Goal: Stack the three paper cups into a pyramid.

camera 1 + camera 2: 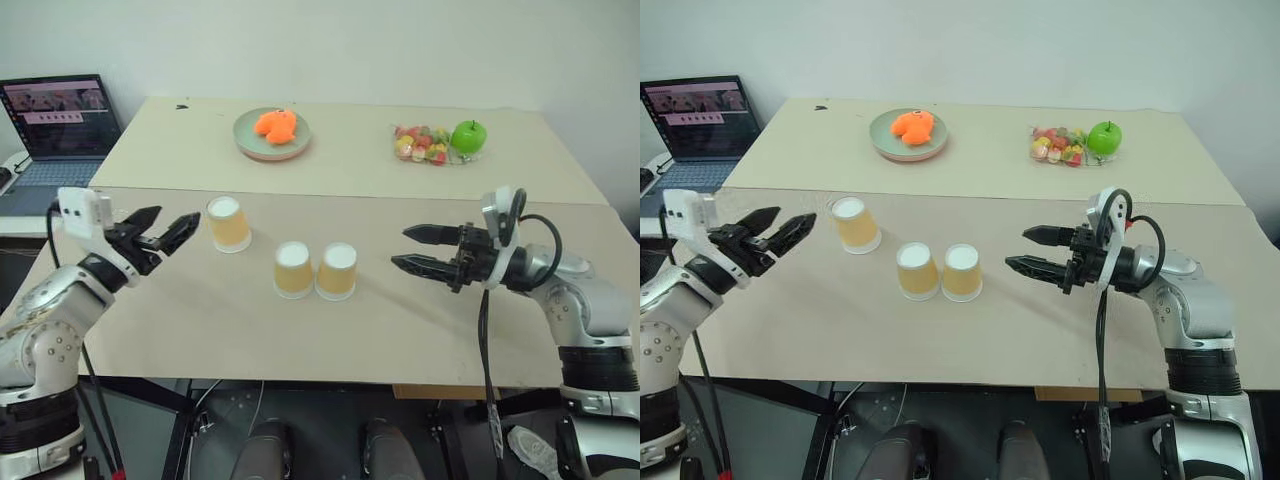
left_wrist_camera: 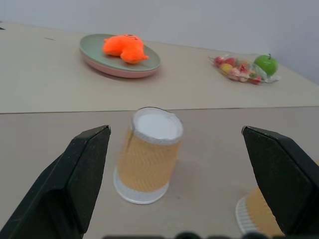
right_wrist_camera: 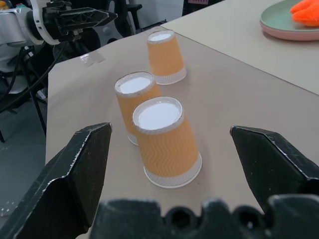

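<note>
**Three cups down, nothing stacked, both claws empty**

Nearest the front edge of the tabletop [image 1: 430, 340]: two upside-down paper cups side by side and touching, the left cup of the pair [image 1: 293, 269] and the right cup of the pair [image 1: 337, 271], white bases up. Flanked on both sides. Off to the right, well apart from the pair: right claw [image 1: 408, 248], level, pointed leftward at the cups, fingers spread wide, gripping nothing. Same pair seen between those spread black fingers [image 3: 75, 169] in the right wrist view, one cup right behind the other.

On the left: left claw [image 1: 172, 228], level, also wide open and empty, its tips just beside the third cup [image 1: 229, 224] but not touching. That cup also inverted, standing alone, back and to the left of the pair, squarely between the open fingers in the left wrist view.

No pyramid yet — all three on the tabletop.

Farther back, on the rear half: green plate [image 1: 243, 140] with an orange plush toy [image 1: 275, 124]; to its right a bag of mixed sweets [image 1: 420, 143] touching a green apple [image 1: 468, 135]. Far left, beyond the edge: open laptop [image 1: 58, 118].
</note>
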